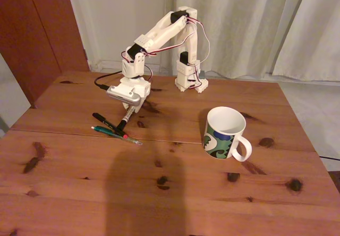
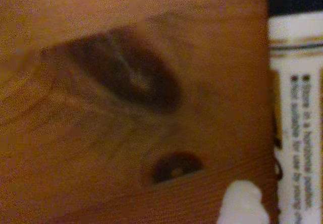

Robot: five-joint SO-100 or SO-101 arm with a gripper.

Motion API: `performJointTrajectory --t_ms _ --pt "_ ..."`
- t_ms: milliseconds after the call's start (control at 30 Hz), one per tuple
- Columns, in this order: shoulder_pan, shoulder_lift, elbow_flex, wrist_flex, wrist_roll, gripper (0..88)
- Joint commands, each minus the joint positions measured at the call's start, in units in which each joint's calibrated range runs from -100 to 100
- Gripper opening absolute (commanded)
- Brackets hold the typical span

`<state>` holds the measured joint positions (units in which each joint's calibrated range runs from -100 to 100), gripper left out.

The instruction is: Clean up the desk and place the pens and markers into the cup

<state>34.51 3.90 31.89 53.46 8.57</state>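
Observation:
On the desk [image 1: 175, 193], my gripper [image 1: 129, 106] is down low over the upper end of the white marker [image 1: 124, 120]. The marker's black cap points toward the front. Its printed white barrel [image 2: 298, 133] runs along the right edge of the wrist view, with one white fingertip [image 2: 243, 205] just left of it. The jaws stand part open. A black pen [image 1: 109, 124] with a red tip and a teal pen [image 1: 114, 134] lie just left of and in front of the marker. The patterned white cup [image 1: 224, 134] stands upright to the right.
The arm's base [image 1: 190, 79] sits at the back of the desk before a white curtain. A black cable [image 1: 103, 79] runs in at the back left. Dark knots [image 2: 126, 72] mark the wood under the wrist camera. A seam [image 1: 64, 133] crosses the planks.

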Motion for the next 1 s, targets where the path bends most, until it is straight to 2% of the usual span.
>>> performJointTrajectory --t_ms 0,500,567,633,667,967 --pt "-0.21 -0.63 0.66 -1.03 0.39 14.8" --pt "-0.13 -0.38 2.01 -1.03 0.39 14.2" --pt "-0.13 -0.38 2.20 -1.03 0.39 10.5" --pt "-0.05 -0.38 3.19 -1.21 0.39 2.3" --pt "-0.05 -0.38 3.82 -1.89 0.39 0.0" --pt "-0.37 -1.21 12.84 -17.81 -0.14 0.8"
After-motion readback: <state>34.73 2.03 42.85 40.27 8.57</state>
